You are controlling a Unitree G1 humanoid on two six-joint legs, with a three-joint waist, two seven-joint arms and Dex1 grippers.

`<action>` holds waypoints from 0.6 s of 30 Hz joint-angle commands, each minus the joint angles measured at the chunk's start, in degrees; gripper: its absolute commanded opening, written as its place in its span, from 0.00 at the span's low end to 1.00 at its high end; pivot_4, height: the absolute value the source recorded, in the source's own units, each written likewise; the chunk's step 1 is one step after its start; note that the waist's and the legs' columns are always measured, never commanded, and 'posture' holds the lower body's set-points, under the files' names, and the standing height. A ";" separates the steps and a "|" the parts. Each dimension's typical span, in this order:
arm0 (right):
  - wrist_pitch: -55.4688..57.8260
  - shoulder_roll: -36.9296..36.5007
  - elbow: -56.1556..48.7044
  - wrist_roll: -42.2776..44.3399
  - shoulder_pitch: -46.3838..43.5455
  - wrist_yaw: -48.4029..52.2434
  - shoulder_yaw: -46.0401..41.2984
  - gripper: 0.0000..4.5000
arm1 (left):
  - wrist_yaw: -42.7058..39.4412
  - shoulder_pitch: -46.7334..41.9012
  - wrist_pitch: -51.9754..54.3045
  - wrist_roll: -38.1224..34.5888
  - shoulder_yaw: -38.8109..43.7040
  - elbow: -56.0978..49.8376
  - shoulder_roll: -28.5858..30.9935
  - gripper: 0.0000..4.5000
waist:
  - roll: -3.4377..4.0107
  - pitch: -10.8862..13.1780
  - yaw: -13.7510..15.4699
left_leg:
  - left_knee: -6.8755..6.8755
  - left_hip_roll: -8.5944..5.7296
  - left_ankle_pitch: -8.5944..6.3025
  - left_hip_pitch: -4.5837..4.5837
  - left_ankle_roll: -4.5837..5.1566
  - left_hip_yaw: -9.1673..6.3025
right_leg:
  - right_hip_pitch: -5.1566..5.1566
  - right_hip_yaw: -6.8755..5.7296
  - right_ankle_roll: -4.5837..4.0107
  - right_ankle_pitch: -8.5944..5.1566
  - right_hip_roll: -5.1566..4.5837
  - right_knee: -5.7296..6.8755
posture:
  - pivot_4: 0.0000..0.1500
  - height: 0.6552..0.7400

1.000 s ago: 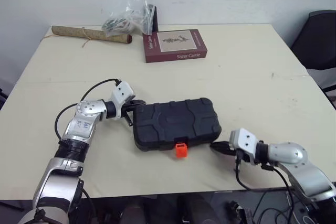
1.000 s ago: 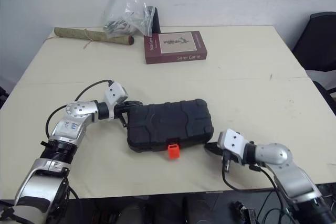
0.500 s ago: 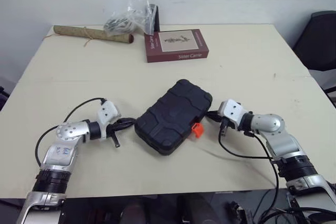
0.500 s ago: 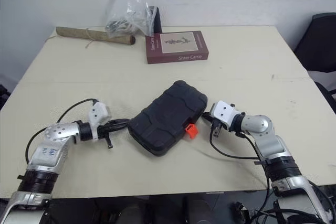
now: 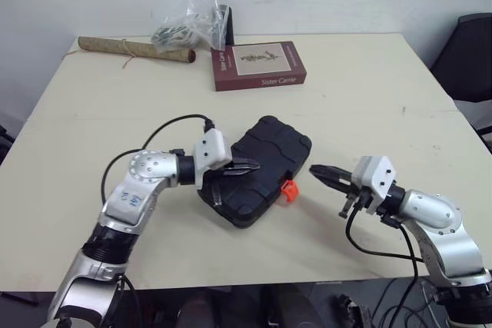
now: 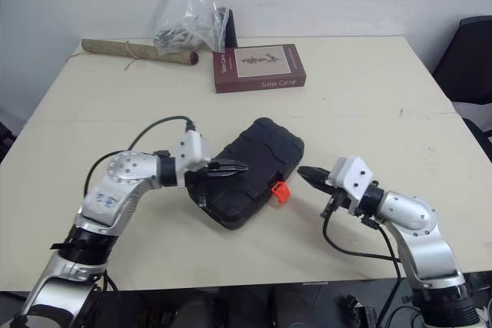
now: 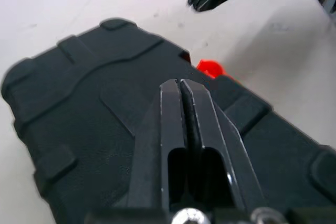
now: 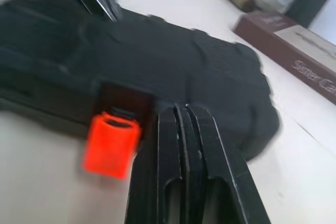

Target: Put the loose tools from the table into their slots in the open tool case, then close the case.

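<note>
Fingers point(image 7: 169, 116) together over case point(image 5: 269, 155), cream table point(image 5: 369, 90)

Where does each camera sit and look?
Eyes: on the head, looking down at the table and case; both arms show, left gripper over the case, right gripper near its latch.
Left wrist: on that arm, looking along its shut fingers at the case.
Right wrist: likewise, facing the latch past its shut fingers.
Both wrists share case, latch and the other gripper.
</note>
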 commanded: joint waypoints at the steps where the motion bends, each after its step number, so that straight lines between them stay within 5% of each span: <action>1: 3.58 1.16 -4.56 -0.79 -1.41 -2.36 2.33 0.00 | 1.33 -3.54 -2.77 2.96 -1.63 4.35 -2.83 0.01 | -0.01 0.00 0.17 | 0.01 0.00 0.00 -0.02 0.00 0.00 | -0.01 0.01 -0.01 0.00 0.00 0.01 | 1.00 1.00; 10: 6.41 2.15 -3.57 -6.38 0.10 -5.21 6.68 0.00 | 1.98 -6.34 -1.41 6.77 -3.19 12.57 -6.02 0.01 | 0.01 -0.01 0.30 | 0.08 -0.07 -0.02 -0.07 0.08 -0.01 | 0.00 0.01 -0.01 0.00 -0.09 -0.04 | 1.00 1.00; 18: 2.68 1.59 -2.71 -5.31 8.18 -4.13 2.23 0.00 | 1.65 -4.74 -0.96 6.97 -3.45 12.31 -5.89 0.01 | 0.03 -0.08 0.29 | -0.04 -0.06 -0.01 0.20 0.07 0.01 | 0.20 0.02 -0.01 0.00 -0.07 -0.07 | 1.00 1.00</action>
